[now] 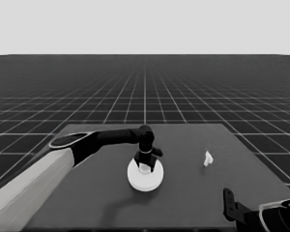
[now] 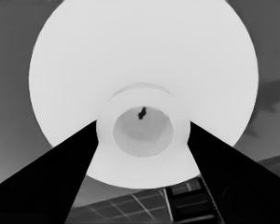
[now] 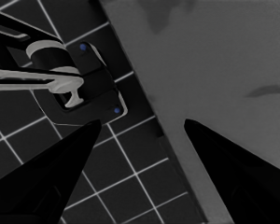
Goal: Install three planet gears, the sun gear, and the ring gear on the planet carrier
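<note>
The larger round part (image 1: 145, 180), the ring gear, lies near the table's middle, white, with a raised hub (image 2: 142, 126) and a small dark hole. My left gripper (image 1: 145, 163) has come in from the left and stands straight above it. In the left wrist view my left gripper (image 2: 143, 123) has one finger (image 2: 60, 177) on each side of the hub, pressed against its wall. The smaller round part and the small gears are hidden. My right gripper (image 1: 229, 202) is parked at the lower right corner, and the right wrist view shows this gripper (image 3: 142, 120) open and holding nothing.
A thin white piece (image 1: 208, 158) lies alone to the right of the middle. The left arm's pale grey forearm (image 1: 29, 188) fills the lower left. Dark machinery with blue lights (image 3: 79, 79) shows past the table's edge (image 3: 144, 112).
</note>
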Tool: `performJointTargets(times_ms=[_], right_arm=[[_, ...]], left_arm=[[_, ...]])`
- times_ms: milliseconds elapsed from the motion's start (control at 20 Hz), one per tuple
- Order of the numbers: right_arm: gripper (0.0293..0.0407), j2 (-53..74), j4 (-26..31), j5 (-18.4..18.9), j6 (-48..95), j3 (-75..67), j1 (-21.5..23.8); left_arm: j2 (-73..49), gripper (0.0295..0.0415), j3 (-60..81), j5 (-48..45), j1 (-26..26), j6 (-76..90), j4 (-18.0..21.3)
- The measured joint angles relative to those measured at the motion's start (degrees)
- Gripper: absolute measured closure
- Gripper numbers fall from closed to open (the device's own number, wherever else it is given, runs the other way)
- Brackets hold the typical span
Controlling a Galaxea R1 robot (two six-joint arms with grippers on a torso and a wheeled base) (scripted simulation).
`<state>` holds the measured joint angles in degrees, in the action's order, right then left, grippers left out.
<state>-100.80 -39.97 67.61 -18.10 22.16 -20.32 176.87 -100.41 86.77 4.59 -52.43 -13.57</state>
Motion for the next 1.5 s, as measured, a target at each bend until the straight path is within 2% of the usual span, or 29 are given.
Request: performJointTargets(times_ms=[500,550,600,650,1000,1050,1150,1500], right_arm=[[0.0315,0.0,0.0,0.0,0.0,0.0,0.0],[0.0315,0.0,0.0,0.0,0.0,0.0,0.0],[0.0315,0.0,0.0,0.0,0.0,0.0,0.0],[0.0315,0.0,0.0,0.0,0.0,0.0,0.0],[0.0315,0.0,0.0,0.0,0.0,0.0,0.0],[0.0315,0.0,0.0,0.0,0.0,0.0,0.0],[0.0315,0.0,0.0,0.0,0.0,0.0,0.0],[0.0315,0.0,0.0,0.0,0.0,0.0,0.0]], left_arm=[[0.0,0.0362,0.0,0.0,0.02,5.0,-0.01],[-0.02,0.0337,-0.01,-0.03,0.1,5.3,-0.02],[-0.02,0.0329,-0.02,-0.04,0.17,5.48,-0.02],[-0.03,0.0327,-0.03,-0.05,0.2,5.58,-0.02],[-0.04,0.0326,-0.03,-0.06,0.24,5.72,-0.03],[-0.52,0.0324,1.66,0.53,-2.12,-7.43,2.08],[-0.73,0.0325,2.75,1.1,-4.92,-19.77,4.15],[-0.69,0.0326,3.03,1.49,-6.21,-26.01,5.23]])
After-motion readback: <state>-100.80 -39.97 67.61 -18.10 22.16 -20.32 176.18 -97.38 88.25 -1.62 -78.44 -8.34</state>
